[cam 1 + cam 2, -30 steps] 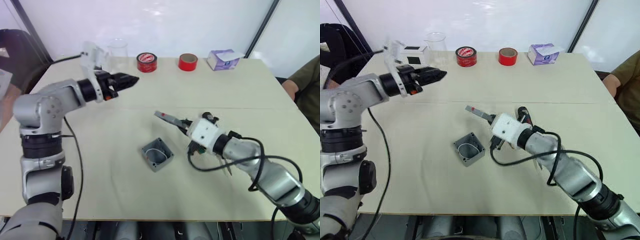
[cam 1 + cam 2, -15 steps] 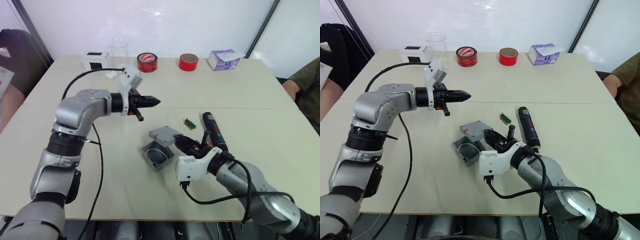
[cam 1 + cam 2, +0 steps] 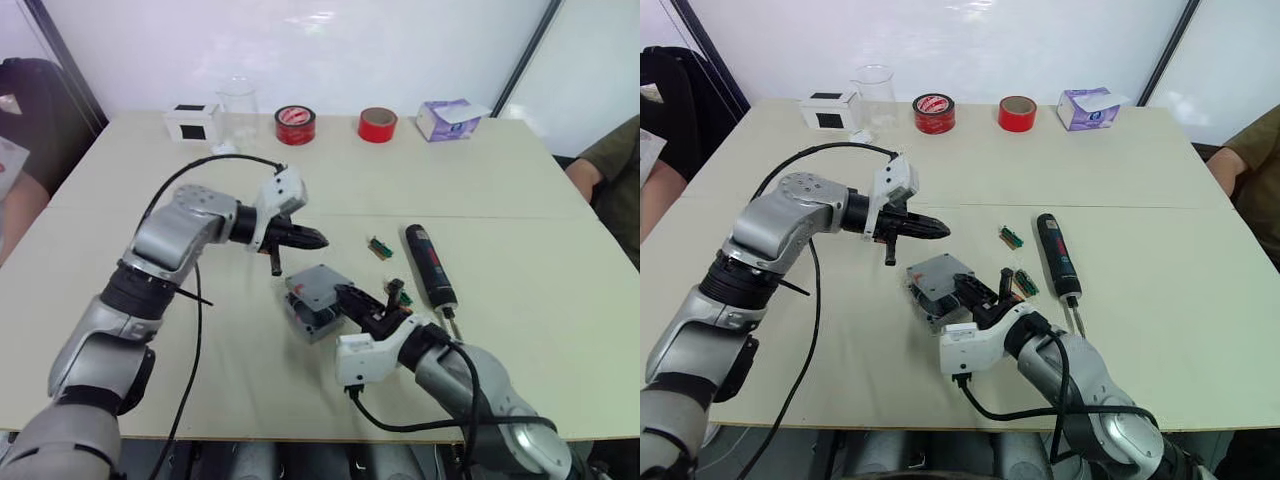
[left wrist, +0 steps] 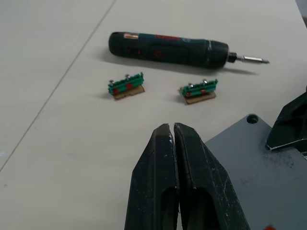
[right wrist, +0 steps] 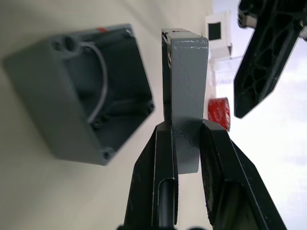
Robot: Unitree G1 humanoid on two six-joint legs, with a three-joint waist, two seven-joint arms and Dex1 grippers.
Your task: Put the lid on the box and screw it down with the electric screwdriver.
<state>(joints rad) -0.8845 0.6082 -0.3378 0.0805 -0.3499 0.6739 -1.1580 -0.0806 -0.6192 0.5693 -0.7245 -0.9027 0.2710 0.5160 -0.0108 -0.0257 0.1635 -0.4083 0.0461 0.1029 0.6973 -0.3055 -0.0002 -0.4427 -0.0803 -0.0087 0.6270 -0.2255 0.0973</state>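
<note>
- The lid hangs just over the box, gripped by one edge in the right claw, whose fingers are closed tight on the grey plate.
- In the head views the lid covers most of the box below it; the right wrist view shows a gap between the two, the lid apart from the box's rim and the box's white wire in plain sight inside.
- The box sits on the worktop near its middle, between the two arms.
- The left claw hovers just beyond the box with its fingers pressed together and nothing in them, its tip pointing over a corner of the lid.
- The screwdriver lies on the worktop just to the right of the box, untouched, with two small green parts between it and the box.
- The step in hand looks to be the seating of the lid: the next move calls for squaring it with the rim, lowering it flat so the corner holes line up, then letting go.
- Screwing down is not yet begun; the screwdriver must be picked up first.
</note>
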